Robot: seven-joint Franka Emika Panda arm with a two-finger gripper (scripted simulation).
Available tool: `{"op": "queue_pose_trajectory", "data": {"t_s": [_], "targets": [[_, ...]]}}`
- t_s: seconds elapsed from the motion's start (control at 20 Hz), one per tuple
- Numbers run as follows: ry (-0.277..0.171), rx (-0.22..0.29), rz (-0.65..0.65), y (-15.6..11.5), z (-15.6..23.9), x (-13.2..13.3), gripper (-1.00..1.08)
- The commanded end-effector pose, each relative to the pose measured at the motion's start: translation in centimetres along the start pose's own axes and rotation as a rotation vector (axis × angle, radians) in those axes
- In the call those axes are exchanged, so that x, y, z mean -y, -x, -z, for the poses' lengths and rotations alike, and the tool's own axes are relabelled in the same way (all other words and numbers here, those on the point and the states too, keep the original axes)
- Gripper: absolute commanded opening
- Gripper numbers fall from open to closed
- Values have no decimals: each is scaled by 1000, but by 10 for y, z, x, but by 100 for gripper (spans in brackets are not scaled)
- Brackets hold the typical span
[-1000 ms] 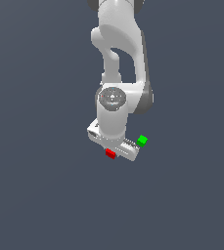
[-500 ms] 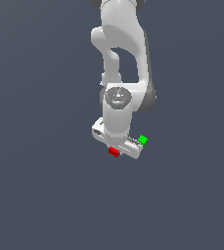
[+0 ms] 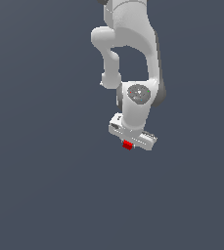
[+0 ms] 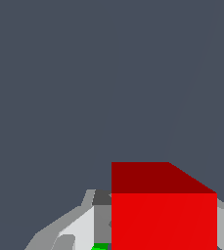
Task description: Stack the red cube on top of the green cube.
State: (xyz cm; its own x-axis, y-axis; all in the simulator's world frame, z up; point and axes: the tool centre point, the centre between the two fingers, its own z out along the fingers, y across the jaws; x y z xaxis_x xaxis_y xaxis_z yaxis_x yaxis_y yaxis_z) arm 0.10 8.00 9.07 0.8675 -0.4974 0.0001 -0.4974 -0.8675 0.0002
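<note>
While gripped, red cube point(image 3: 127, 145), flat-faced, sharp-edged.

Lighting: even, diffuse, moderate in brightness; flat slate-grey ground in both views, no glare, no hotspots.

Shading, exterior view: Panda arm point(image 3: 133, 58) is pale on its faces toward 10 o'clock and darker grey along its edge toward 3 o'clock, suggesting light from the upper side toward 10 o'clock. No cast shadow is visible on the ground.

Shading, wrist view: red cube point(image 4: 163, 210) has a bright, saturated front face and a darker maroon top face. Faint tonal banding crosses the background toward 3 o'clock.

Sharpness: uniform focus, no motion blur, no edge distortion. Jagged, stair-stepped edges on the cube and grey gripper parts; render is coarse, low in detail.
</note>
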Motion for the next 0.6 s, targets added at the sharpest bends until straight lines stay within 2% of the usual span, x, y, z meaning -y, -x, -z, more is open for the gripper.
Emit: {"op": "queue_pose_trajectory", "data": {"t_s": [0.0,0.3,0.55], "targets": [[-1,-1,0,22,-7,11,-100],[0,0,0,65,-21,32,-100],[0,0,0,84,-28,43,-100]]}}
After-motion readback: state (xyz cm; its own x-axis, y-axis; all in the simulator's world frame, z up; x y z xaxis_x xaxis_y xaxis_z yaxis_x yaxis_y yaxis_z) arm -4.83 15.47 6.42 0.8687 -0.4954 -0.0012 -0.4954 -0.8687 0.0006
